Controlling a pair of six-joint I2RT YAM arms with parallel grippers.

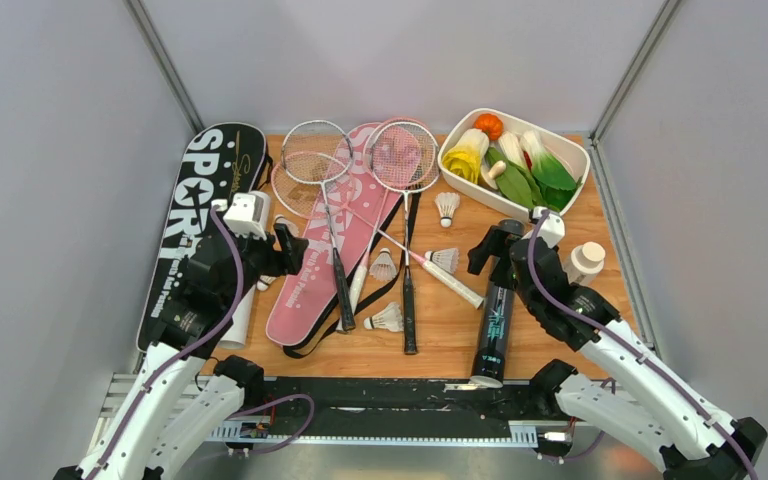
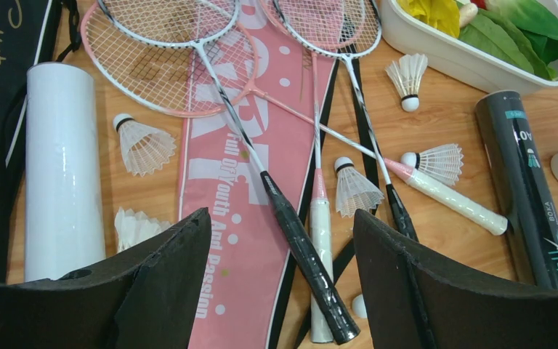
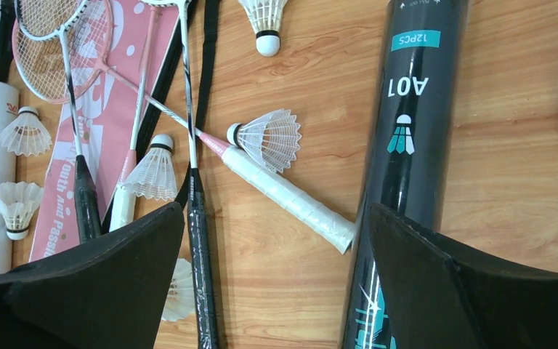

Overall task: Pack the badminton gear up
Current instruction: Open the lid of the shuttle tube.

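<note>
Several thin-framed rackets (image 1: 332,215) lie crossed over a pink SPORT cover (image 1: 305,290). A black SPORT cover (image 1: 195,210) lies at the far left. Several white shuttlecocks (image 1: 447,207) are scattered on the wood. A white tube (image 2: 62,167) lies left of the pink cover. A black tube (image 1: 495,320) lies at right. My left gripper (image 1: 288,250) is open and empty above the pink cover (image 2: 240,240) and a black racket handle (image 2: 301,247). My right gripper (image 1: 490,248) is open and empty; the black tube (image 3: 410,123) runs under its right finger.
A white bowl (image 1: 572,150) of toy vegetables stands at the back right. A small white bottle (image 1: 585,260) stands near the right edge. Grey walls close in the table on three sides. A black rail runs along the near edge (image 1: 380,395).
</note>
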